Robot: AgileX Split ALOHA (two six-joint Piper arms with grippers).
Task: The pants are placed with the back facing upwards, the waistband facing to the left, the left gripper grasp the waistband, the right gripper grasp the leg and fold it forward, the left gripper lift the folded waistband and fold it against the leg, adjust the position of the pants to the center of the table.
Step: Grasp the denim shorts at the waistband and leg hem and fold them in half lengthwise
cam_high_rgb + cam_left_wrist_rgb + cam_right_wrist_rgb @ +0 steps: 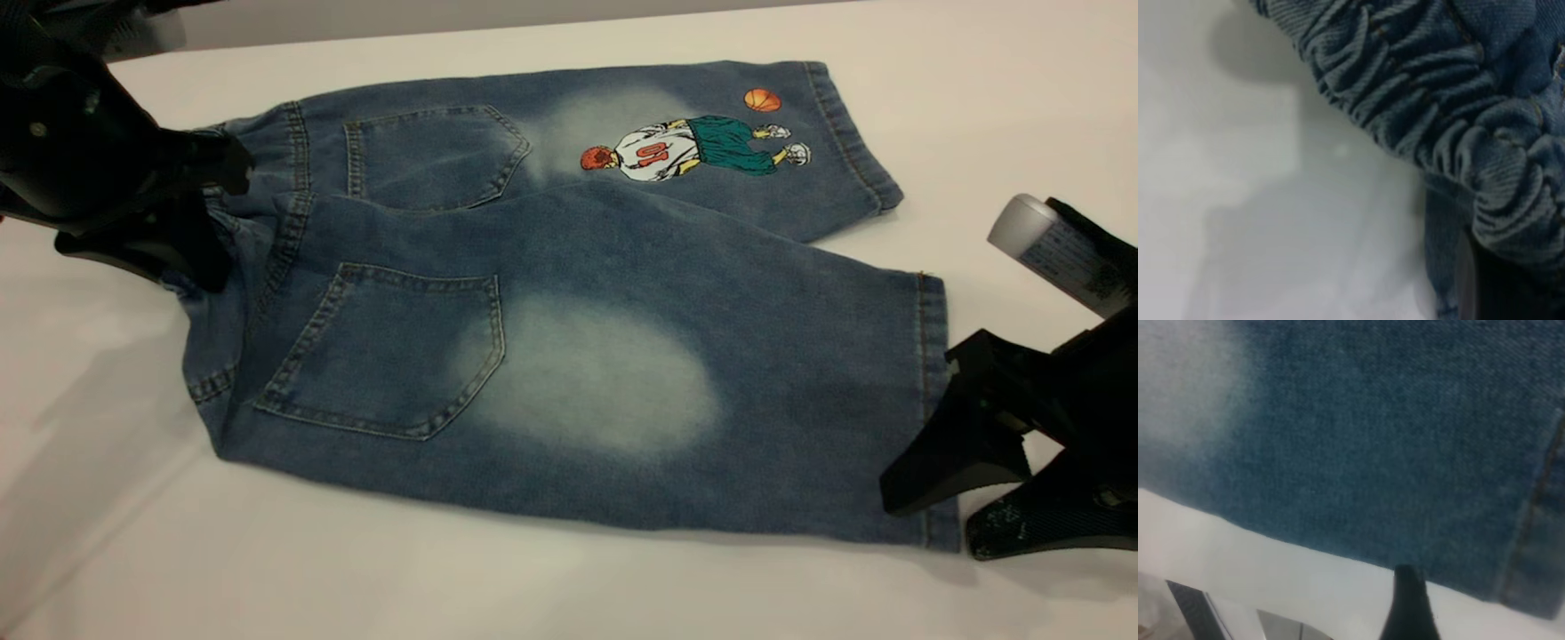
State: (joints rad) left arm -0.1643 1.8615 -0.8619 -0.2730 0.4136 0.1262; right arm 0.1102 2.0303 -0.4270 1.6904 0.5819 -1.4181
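The pants [569,293] lie flat on the table [533,587], back pockets up. The ruffled waistband [267,222] is at the left, and the basketball-player print is on the far leg. My left gripper [209,231] is at the middle of the waistband and shut on it. In the left wrist view the gathered denim [1431,100] bunches over one dark finger [1518,280]. The leg [622,382] with the pale oval patch lies nearest. My right gripper [933,524] is open at its hem corner [932,373], low over the table. One of its fingers [1406,607] shows beside the denim edge.
Bare white tabletop surrounds the pants, widest along the front edge [356,578] and at the right [996,107]. The table's back edge [444,27] runs close behind the far leg. The right arm's grey wrist cylinder [1031,231] hangs above the table at the far right.
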